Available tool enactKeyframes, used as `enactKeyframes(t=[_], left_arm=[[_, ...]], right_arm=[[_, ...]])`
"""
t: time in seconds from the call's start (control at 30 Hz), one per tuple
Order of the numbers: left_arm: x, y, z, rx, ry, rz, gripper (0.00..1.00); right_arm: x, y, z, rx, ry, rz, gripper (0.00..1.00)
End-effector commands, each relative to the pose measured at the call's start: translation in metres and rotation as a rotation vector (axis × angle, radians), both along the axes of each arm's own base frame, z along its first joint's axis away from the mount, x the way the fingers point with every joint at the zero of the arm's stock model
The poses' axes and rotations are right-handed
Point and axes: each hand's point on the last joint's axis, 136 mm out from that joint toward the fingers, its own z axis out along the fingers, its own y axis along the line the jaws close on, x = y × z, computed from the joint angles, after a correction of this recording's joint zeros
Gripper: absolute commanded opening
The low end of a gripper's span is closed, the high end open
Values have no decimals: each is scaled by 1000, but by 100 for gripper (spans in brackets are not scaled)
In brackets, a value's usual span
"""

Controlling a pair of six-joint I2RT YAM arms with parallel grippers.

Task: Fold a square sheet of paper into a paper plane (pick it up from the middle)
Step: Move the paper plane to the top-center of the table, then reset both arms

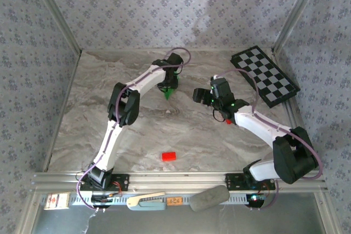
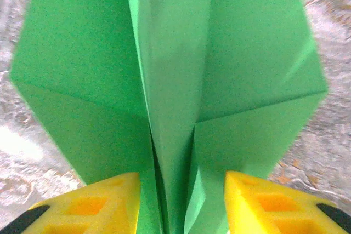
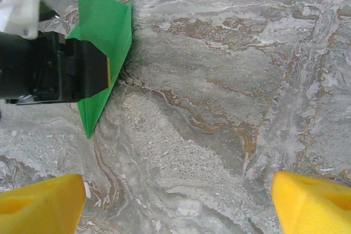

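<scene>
While the pointed green paper plane (image 2: 175, 80) is straddled by the left end effector (image 2: 181, 178), grip unclear, the right end effector (image 3: 175, 190) is spread wide.

left tool (image 1: 166, 86) pointing down, jaws apart, right tool (image 3: 178, 197) hovering, jaws wide

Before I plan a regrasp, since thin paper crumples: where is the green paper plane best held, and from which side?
Probably by the centre fold of the paper plane, at its wide tail end, from above with the jaws either side of the crease. That ridge is layered and stands up, while the wings spread flat and the nose tapers to a point.
</scene>
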Motion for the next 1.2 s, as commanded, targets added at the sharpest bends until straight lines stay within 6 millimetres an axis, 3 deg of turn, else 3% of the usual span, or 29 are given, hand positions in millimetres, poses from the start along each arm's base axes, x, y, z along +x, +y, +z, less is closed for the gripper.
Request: enactKeyframes(t=[0.0, 0.27, 0.4, 0.5, 0.63, 0.77, 0.97, 1.07, 1.17], left_arm=[[-2, -2, 77, -79, -115, 14, 46], [-13, 23, 170, -166, -321, 49, 54], [-20, 58, 209, -185, -449, 108, 62], [-26, 99, 222, -130, -561, 164, 79], [-37, 161, 218, -21, -660, 237, 94], [-49, 225, 189, 6, -661, 344, 100], [-84, 311, 149, 110, -682, 523, 100], [-102, 344, 132, 140, -662, 606, 100], [-114, 364, 119, 167, -641, 650, 100]], right_arm=[[4, -4, 6, -14, -21, -25, 90], [11, -15, 42, -58, -95, -46, 92], [18, -31, 67, -140, -160, -62, 98], [23, -48, 84, -217, -205, -94, 100], [28, -73, 96, -293, -267, -168, 100], [30, -111, 89, -381, -280, -305, 100], [22, -164, 46, -488, -242, -460, 100], [11, -192, 22, -524, -187, -537, 100], [4, -211, 2, -513, -166, -578, 100]])
